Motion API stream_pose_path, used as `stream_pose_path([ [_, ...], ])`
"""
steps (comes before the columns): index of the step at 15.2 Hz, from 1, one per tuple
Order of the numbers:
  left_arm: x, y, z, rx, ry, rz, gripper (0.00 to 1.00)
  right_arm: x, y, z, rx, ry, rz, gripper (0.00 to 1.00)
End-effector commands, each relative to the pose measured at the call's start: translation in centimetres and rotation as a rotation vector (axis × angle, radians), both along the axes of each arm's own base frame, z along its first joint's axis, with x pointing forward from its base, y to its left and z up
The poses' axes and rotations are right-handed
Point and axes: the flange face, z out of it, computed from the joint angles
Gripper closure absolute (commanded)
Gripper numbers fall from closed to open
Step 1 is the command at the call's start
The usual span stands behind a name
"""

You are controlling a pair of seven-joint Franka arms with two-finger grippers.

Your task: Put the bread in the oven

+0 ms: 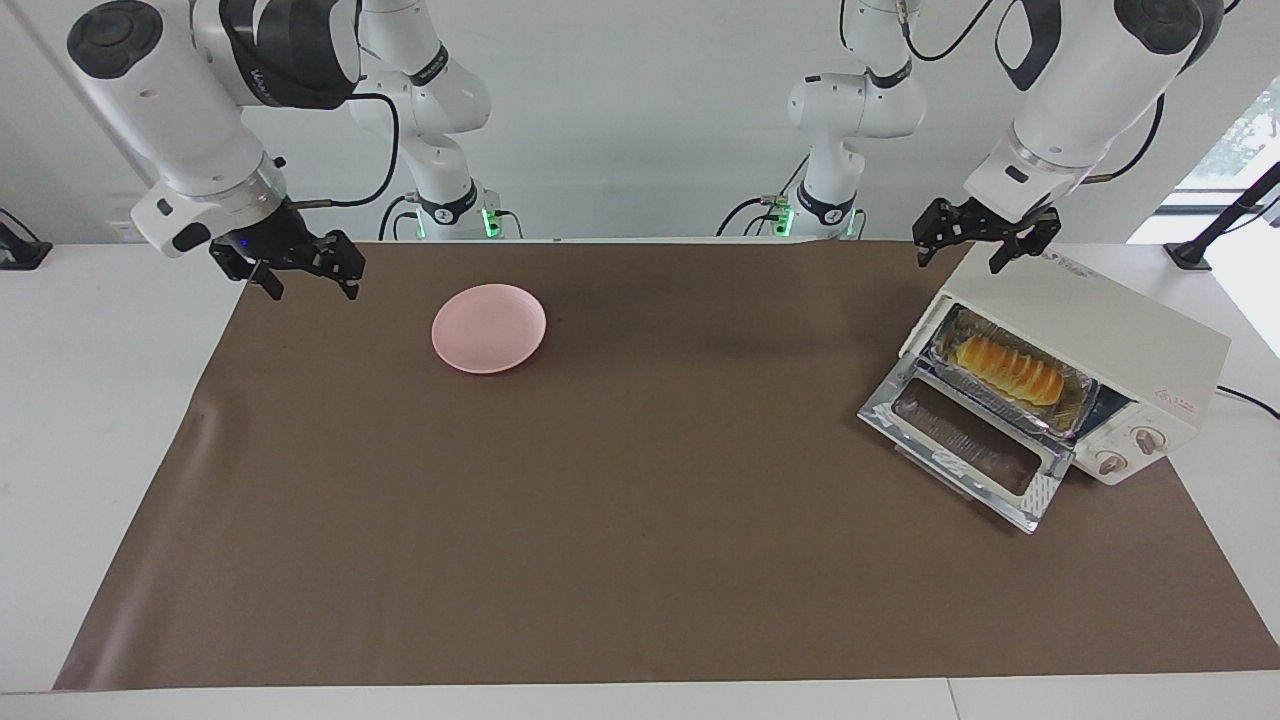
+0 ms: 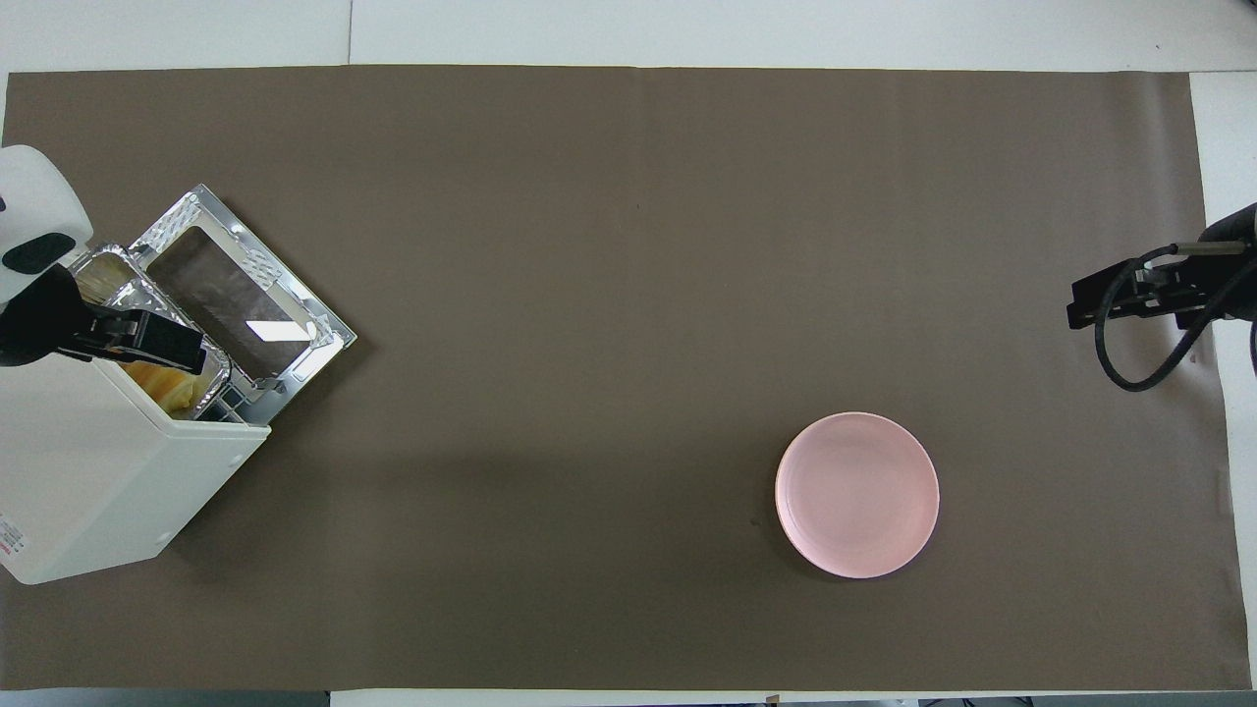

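Step in hand: the small ridged golden-yellow bread (image 1: 1008,368) already lies in the crinkled silver foil tray (image 1: 1062,412) inside the cream-white boxy toaster oven (image 1: 1090,330); placing looks done.
Next move: likely lifting the shiny drop-down glass door (image 1: 965,440), which lies flat open, calling for a claw under its free edge.
Bread's look: elongated, sliced-looking segments, glossy crust.
Oven's place: on the table (image 1: 640,520), near the corner at the left arm's end.
Left claw (image 1: 985,238): over the oven's top, fingers apart, empty.
Right claw (image 1: 298,268): waiting over the table edge at its own end, fingers apart, empty.
Round pink plate (image 1: 489,328): bare.
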Motion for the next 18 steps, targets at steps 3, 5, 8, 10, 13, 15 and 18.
stream_pose_path([
  [3,-0.57,0.37,0.44,0.018,-0.012,0.011,0.00,-0.62,0.09,0.36,-0.018,0.003,-0.001,0.00],
  [5,-0.56,0.37,0.45,0.017,-0.013,0.011,0.00,-0.66,0.09,0.44,-0.018,0.002,-0.001,0.00],
  [8,-0.56,0.37,0.45,0.017,-0.013,0.011,0.00,-0.66,0.09,0.44,-0.018,0.002,-0.001,0.00],
  [10,-0.56,0.37,0.45,0.017,-0.013,0.011,0.00,-0.66,0.09,0.44,-0.018,0.002,-0.001,0.00],
  [13,-0.54,0.37,0.46,0.017,-0.015,0.011,0.00,-0.62,0.09,0.36,-0.018,0.003,-0.001,0.00],
  [15,-0.36,0.61,0.45,0.017,-0.023,0.014,0.00,-0.66,0.09,0.44,-0.018,0.002,-0.001,0.00],
  [18,-0.28,1.19,0.47,0.019,-0.024,0.026,0.00,-0.66,0.09,0.44,-0.018,0.002,-0.001,0.00],
])
